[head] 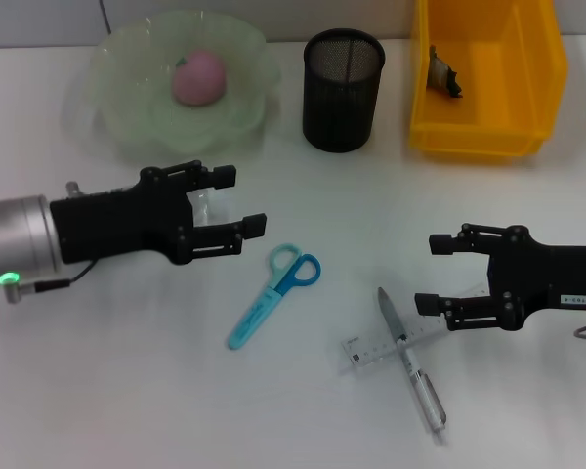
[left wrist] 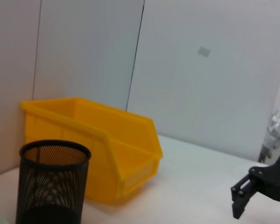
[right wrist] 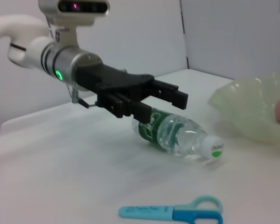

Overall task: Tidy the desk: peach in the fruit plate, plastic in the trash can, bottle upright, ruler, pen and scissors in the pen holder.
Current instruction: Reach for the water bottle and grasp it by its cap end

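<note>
Clear plastic, with a green label and a white cap, the water bottle (right wrist: 179, 135) lies on its side on the white table (head: 127, 391); in the right wrist view it sits at frame centre, just under the left gripper (right wrist: 154, 100). In the head view only a glimpse of the bottle (head: 207, 207) shows between that gripper's black fingers (head: 225, 177) at left centre. The left gripper (head: 236, 202) hovers partly open over it, fingers parted and grasping nothing.

Above it, at upper left, the pink peach (head: 197, 77) rests in the pale green fruit plate (head: 117, 93). Top centre stands the black mesh pen holder (head: 343, 88), upright. At upper right the yellow bin (head: 488, 127) holds a crumpled scrap (head: 443, 72).

Blue scissors (head: 274, 295) lie closed at lower centre, handles toward the upper right. Further right a clear ruler (head: 366, 352) lies under a silver pen (head: 410, 362) that crosses it.

At right centre the right gripper (head: 435, 276) is released too, its fingers apart and holding nothing, its lower finger just above the ruler's end.
</note>
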Controlling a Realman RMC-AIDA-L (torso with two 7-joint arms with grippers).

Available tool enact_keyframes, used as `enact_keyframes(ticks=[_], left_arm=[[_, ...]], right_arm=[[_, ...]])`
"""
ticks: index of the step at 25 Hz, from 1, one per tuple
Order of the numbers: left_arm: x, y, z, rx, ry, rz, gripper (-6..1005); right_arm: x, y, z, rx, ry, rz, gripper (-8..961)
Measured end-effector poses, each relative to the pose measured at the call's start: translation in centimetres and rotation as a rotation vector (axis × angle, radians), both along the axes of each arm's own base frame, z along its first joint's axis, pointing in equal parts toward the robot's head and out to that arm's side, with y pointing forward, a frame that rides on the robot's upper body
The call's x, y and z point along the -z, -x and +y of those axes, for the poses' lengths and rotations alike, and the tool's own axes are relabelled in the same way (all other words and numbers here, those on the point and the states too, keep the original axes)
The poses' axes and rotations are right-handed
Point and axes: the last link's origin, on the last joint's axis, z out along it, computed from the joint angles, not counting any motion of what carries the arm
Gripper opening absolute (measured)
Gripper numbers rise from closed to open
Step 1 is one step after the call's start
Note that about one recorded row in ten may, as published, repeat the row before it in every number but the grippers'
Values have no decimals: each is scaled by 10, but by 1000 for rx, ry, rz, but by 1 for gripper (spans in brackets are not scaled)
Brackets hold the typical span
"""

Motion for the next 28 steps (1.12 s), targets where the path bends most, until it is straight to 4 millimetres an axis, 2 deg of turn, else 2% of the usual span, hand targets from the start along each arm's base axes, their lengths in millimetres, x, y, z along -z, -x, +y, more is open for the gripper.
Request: enact_keyframes(ticks=[3, 15, 28], left_arm=[[-2, -13, 16, 9, 44, 112, 650], [-9, -39, 56, 55, 71, 408, 646], [-12, -62, 73, 130, 67, 678, 643]], right_arm=[[2, -1, 0, 9, -4, -1, 833], [5, -2, -2, 1, -3, 8, 833], [6, 0, 0, -3, -21, 20, 833]])
